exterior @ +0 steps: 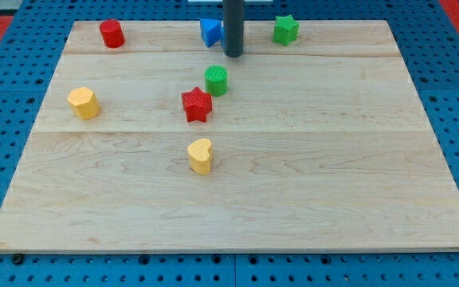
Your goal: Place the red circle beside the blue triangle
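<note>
Resting beside blue triangle (209,31), tool tip (233,54) holds nothing; red circle (111,33) far left—light, rigid, slides easily; push its left side.

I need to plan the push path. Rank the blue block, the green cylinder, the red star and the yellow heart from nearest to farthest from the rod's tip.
From my tip:
1. Blue block, just to the view's left of the tip.
2. Green cylinder, a little toward the view's bottom.
3. Red star, lower and to the left.
4. Yellow heart, nearest the view's bottom.
</note>
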You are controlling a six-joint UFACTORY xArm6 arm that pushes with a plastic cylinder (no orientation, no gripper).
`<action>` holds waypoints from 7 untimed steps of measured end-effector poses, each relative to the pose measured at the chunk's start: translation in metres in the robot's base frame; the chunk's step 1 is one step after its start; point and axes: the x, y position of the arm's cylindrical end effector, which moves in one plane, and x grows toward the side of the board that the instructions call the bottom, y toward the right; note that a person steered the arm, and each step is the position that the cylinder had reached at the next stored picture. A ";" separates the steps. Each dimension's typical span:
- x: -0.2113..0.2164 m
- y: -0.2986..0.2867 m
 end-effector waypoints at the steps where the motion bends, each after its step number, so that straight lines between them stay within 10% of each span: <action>1: -0.001 -0.005; 7: -0.012 -0.311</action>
